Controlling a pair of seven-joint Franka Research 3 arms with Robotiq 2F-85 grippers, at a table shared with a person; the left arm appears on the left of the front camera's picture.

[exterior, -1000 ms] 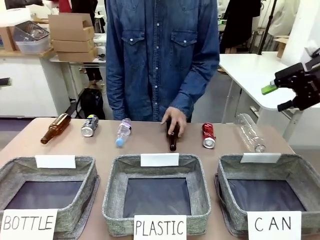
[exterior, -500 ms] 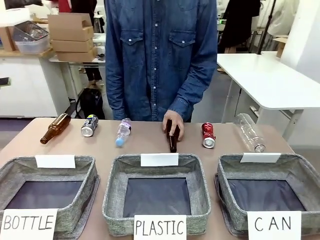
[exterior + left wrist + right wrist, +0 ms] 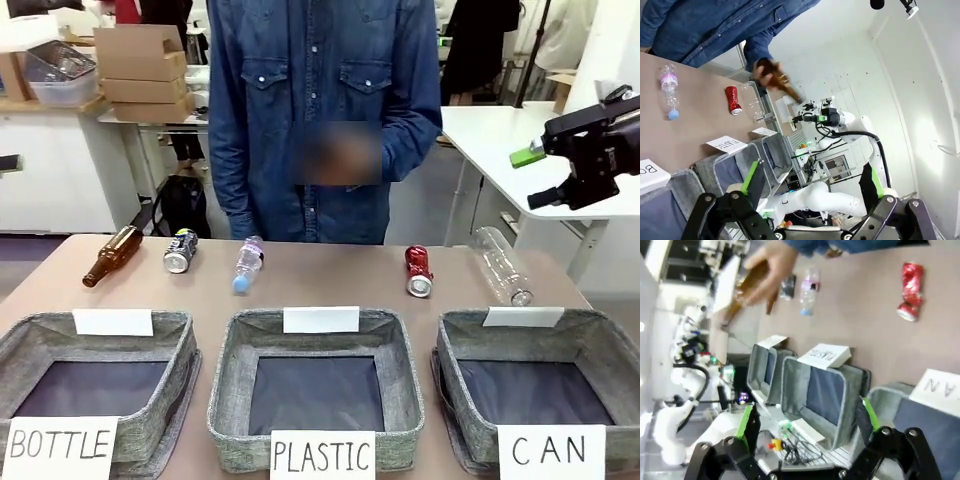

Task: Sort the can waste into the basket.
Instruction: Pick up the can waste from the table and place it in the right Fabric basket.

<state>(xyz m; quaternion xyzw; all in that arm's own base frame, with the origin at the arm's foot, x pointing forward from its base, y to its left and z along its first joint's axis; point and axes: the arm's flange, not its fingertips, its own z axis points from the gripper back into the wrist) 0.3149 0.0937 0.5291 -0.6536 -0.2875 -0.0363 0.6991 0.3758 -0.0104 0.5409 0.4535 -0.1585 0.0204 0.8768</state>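
Inside, the basket (image 3: 447, 350) shows bare lining (image 3: 535, 392); red can (image 3: 418, 271) lies beyond

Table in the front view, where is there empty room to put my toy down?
The widest bare patch of the brown table lies between the small clear plastic bottle with the blue cap and the shiny red can, behind the grey woven basket marked PLASTIC. The left end is crowded: brown glass bottle and black-and-silver can lie close together.
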